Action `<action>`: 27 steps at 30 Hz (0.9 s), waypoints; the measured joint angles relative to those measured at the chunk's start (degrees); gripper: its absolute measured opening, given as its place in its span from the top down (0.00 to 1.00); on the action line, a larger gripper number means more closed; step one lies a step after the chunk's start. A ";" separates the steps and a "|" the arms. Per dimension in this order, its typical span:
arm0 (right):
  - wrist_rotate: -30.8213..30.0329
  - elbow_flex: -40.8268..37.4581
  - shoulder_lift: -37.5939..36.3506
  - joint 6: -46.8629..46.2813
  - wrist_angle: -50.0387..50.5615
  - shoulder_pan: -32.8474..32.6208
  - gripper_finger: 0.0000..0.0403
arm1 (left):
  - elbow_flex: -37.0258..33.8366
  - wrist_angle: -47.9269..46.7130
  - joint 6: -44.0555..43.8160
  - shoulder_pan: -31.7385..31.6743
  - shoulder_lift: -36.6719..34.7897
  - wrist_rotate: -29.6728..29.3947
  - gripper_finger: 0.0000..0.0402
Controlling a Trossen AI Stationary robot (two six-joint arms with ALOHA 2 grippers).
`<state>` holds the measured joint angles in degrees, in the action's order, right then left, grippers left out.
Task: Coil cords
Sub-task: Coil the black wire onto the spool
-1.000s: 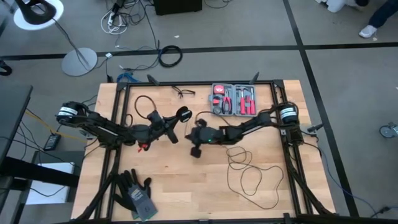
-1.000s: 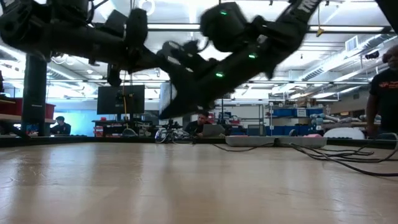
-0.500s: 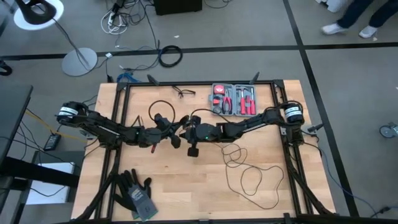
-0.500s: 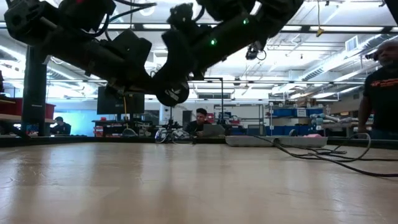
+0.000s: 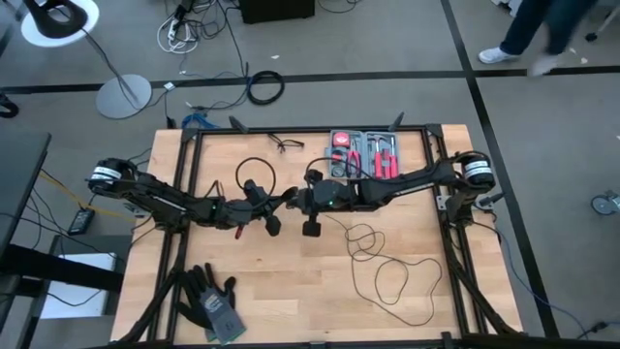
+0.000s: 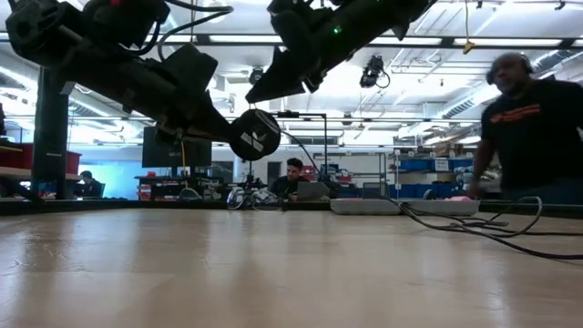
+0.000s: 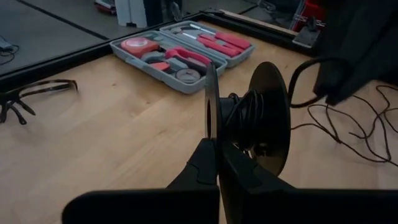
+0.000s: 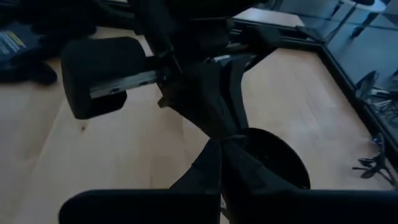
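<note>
Cord (image 5: 387, 267): thin black cable looped loose on table (image 5: 291, 301), partly wound on spool (image 7: 252, 121) held mid-table, above the wood; my left gripper (image 7: 214, 152) clamped on spool disc; my right gripper (image 5: 298, 197) fingers closed, just beside spool

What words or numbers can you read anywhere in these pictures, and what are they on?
No text here can be read for certain.
Round black reel under the arms: a pale mark, not readable as letters.
Person's dark shirt: orange print, too blurred to read.
Dark glove on the wooden table: yellowish label print, too blurred to read.
Grey tool case: no readable marking.
</note>
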<state>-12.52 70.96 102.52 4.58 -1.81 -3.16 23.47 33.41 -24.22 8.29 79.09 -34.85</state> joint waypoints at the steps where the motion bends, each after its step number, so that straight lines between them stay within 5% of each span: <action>1: 0.68 0.00 -0.04 -0.44 -0.11 0.04 1.00 | 0.00 0.09 -0.03 0.00 0.00 0.00 1.00; 6: 3.04 0.00 -0.04 -0.24 -0.47 -0.11 1.00 | 0.00 0.97 -0.33 -0.01 0.00 0.77 1.00; 12: 13.05 -0.02 0.00 -0.15 -6.79 0.55 1.00 | 0.00 4.17 -0.80 -0.08 -0.02 2.73 1.00; 27: 12.47 0.00 1.29 -0.91 -7.28 0.70 1.00 | -0.02 14.23 -0.49 -0.15 -0.02 6.66 1.00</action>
<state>-0.05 70.96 103.81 3.67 -9.09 -2.46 23.44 47.64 -24.71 8.14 79.07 -28.18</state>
